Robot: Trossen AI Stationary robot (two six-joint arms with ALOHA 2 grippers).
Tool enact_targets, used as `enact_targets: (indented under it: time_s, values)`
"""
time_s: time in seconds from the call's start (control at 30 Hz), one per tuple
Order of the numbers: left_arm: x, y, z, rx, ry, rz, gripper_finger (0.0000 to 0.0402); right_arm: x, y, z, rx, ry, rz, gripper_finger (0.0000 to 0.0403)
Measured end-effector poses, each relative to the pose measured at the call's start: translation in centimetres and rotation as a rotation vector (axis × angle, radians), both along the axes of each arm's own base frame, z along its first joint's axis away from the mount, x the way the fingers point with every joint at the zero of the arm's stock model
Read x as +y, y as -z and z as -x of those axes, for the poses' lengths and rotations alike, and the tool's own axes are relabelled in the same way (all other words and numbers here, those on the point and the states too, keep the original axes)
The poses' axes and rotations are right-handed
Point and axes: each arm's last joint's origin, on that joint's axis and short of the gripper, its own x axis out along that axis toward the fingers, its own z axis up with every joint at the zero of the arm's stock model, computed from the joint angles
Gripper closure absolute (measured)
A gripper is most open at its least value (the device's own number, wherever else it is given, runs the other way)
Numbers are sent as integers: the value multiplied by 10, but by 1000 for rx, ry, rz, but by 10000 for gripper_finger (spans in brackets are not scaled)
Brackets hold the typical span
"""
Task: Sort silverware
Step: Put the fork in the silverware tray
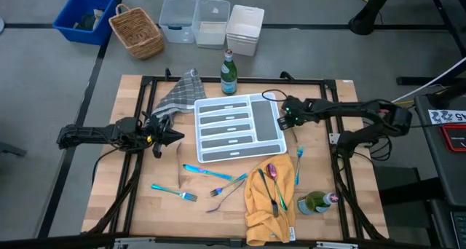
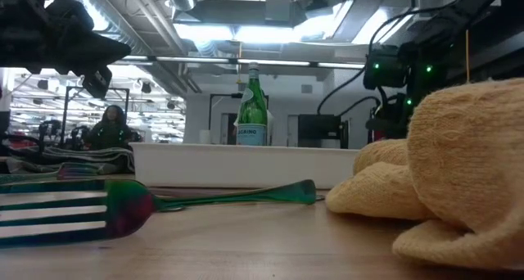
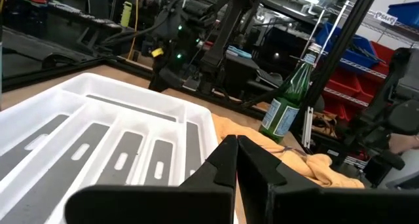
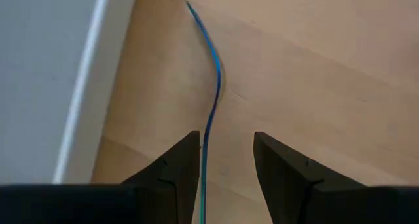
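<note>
While 2 arms flank the white tray (image 1: 271, 133) on the wooden table (image 1: 138, 198), left tool (image 1: 175, 136) clenched; right tool (image 1: 285, 122) released.

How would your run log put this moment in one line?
right gripper: open over blue knife beside tray | left gripper: shut, waiting

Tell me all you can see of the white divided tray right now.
The white divided tray looks like glossy plastic, with grey liners in its slots. It lies flat mid-table, slightly skewed: several long parallel compartments plus one running crosswise along the side nearest the right arm. No silverware shows in any compartment. A grey checked cloth lies at its far-left corner, a green bottle stands just behind it, and a blue fork lies on the wood off its near-right corner.
</note>
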Motion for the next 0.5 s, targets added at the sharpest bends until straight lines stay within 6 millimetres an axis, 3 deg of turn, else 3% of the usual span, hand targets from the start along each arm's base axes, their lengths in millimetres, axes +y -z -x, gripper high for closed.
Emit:
enact_targets:
  time_s: [0.3,0.5]
  values:
    - [0,0,0,0,0,0,402,-2,14,-3,58,0,-30,259]
    - [0,0,0,0,0,-3,402,-2,16,-5,49,-7,-50,313]
